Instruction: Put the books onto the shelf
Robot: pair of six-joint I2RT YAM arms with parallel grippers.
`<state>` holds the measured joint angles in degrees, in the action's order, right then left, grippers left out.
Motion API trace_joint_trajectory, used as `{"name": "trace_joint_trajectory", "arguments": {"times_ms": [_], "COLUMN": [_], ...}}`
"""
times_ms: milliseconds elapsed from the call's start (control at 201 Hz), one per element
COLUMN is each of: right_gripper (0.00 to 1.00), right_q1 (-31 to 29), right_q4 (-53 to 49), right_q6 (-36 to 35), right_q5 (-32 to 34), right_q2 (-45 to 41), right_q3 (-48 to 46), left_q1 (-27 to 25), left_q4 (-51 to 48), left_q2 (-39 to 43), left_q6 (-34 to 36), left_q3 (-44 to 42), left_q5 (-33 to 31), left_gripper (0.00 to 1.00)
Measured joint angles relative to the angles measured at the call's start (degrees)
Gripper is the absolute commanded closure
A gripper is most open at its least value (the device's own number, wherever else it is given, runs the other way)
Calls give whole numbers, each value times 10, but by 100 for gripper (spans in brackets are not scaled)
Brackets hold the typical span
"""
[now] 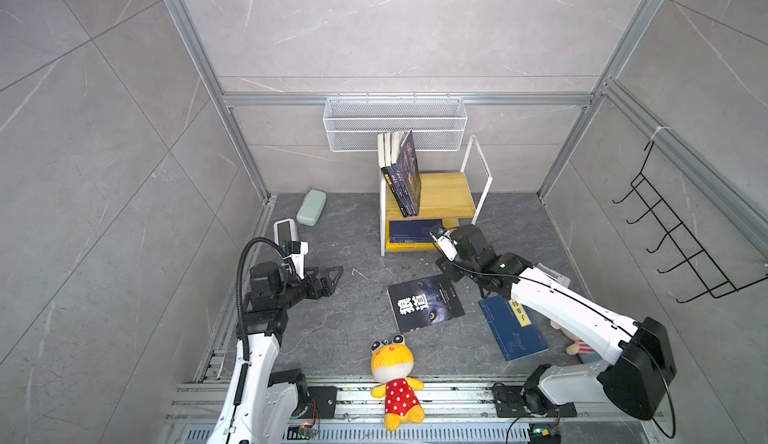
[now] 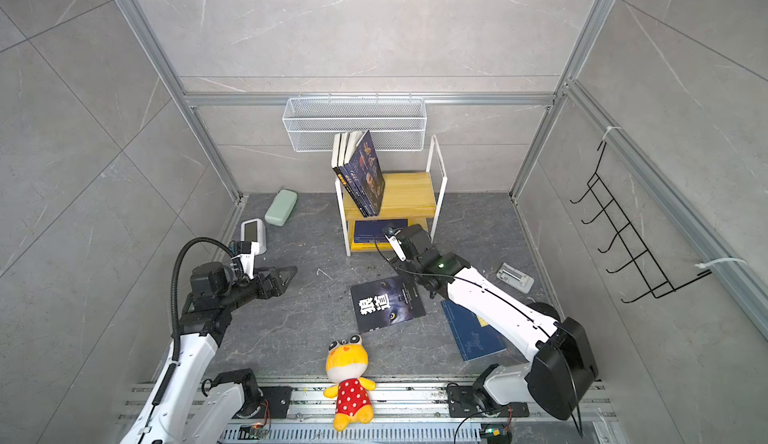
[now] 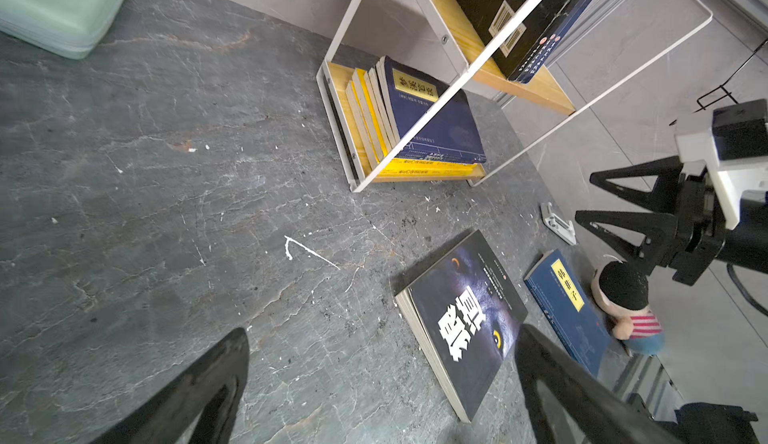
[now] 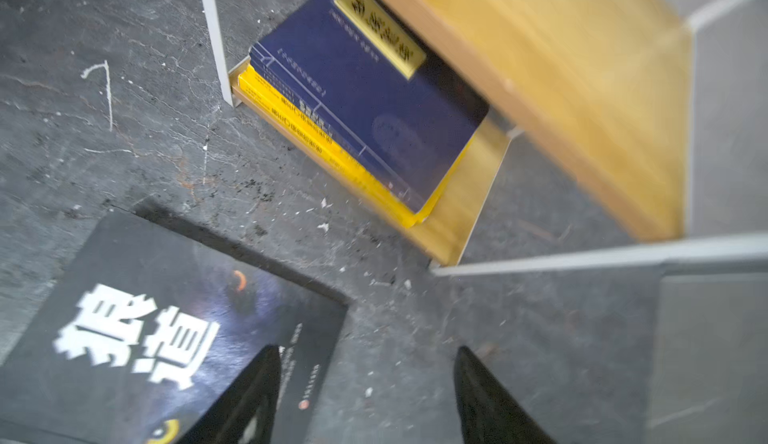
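Observation:
The shelf [image 1: 446, 196] stands at the back, with several dark books [image 1: 405, 175] leaning upright on its top board. On its lower board a navy book [image 4: 365, 88] lies flat on yellow ones [image 4: 332, 150]. A dark wolf-eyes book [image 1: 424, 302] and a blue book [image 1: 513, 329] lie flat on the floor. My right gripper [image 4: 365, 350] is open and empty. It hangs over the floor at the wolf book's far corner, just in front of the shelf [image 1: 449, 272]. My left gripper [image 1: 332, 275] is wide open over bare floor, left of the wolf book [image 3: 465, 321].
A white mesh basket [image 1: 395, 123] hangs on the back wall above the shelf. A green case [image 1: 311, 207] and a white screen device [image 1: 284, 232] lie at the back left. A yellow plush toy [image 1: 392, 375] sits at the front edge, and a small doll [image 3: 627, 296] beside the blue book.

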<state>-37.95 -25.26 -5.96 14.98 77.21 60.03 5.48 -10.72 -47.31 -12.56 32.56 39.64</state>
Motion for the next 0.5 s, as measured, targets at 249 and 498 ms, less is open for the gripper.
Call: {"name": "trace_joint_trajectory", "arguments": {"times_ms": [249, 498], "right_gripper": [5, 11], "right_q1": [28, 121], "right_q4": [-9, 42], "right_q6": [228, 353], "right_q5": [-96, -191], "right_q2": [-28, -34], "right_q3": [-71, -178], "left_q1": [-16, -38], "left_q4": [10, 11], "left_q2": [-57, -108], "left_q6": [-42, -70], "left_q3": [5, 5], "left_q5": [21, 30], "left_gripper": [2, 3]}}
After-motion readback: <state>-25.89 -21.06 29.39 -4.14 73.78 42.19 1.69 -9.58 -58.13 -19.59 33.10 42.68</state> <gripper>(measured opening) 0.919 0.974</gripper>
